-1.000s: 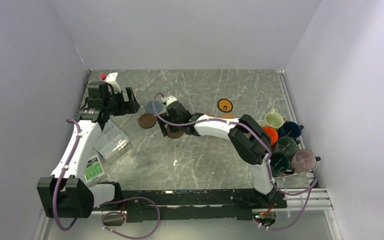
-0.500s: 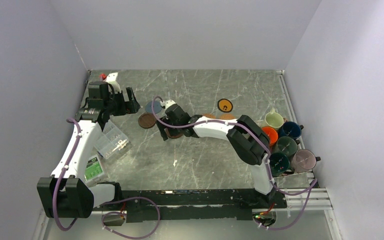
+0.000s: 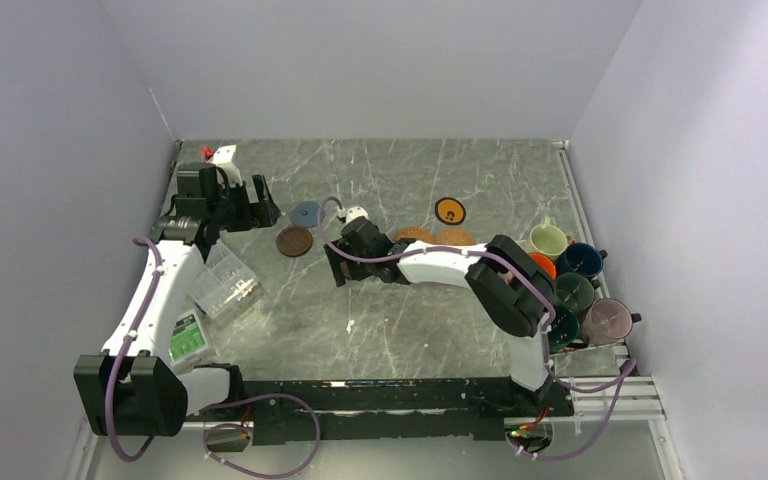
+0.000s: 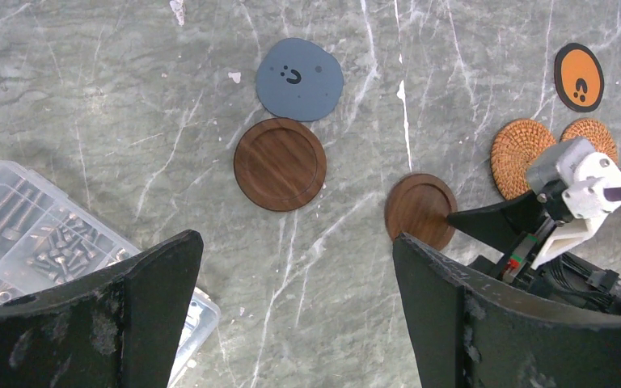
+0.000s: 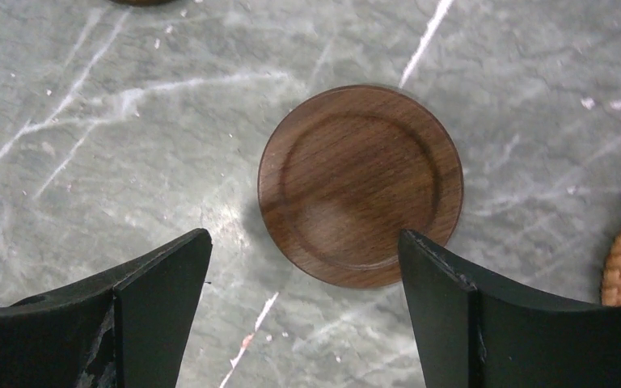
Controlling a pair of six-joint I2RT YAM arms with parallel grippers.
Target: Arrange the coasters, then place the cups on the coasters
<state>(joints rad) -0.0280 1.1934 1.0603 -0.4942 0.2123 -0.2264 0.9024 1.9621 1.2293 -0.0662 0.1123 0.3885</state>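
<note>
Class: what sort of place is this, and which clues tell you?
Probably a robotics test cell: two arms bolted to a marble-look table, plain walls around it, cups and coasters as props.

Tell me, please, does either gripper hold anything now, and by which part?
Nothing is held. The left gripper and the right gripper are open; a brown coaster lies loose under the right one.

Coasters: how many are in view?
6. Blue-grey coaster at left, dark brown coaster just nearer, second dark brown coaster below the right fingers, two woven coasters side by side further right, orange-faced coaster behind them. None seems hidden.
</note>
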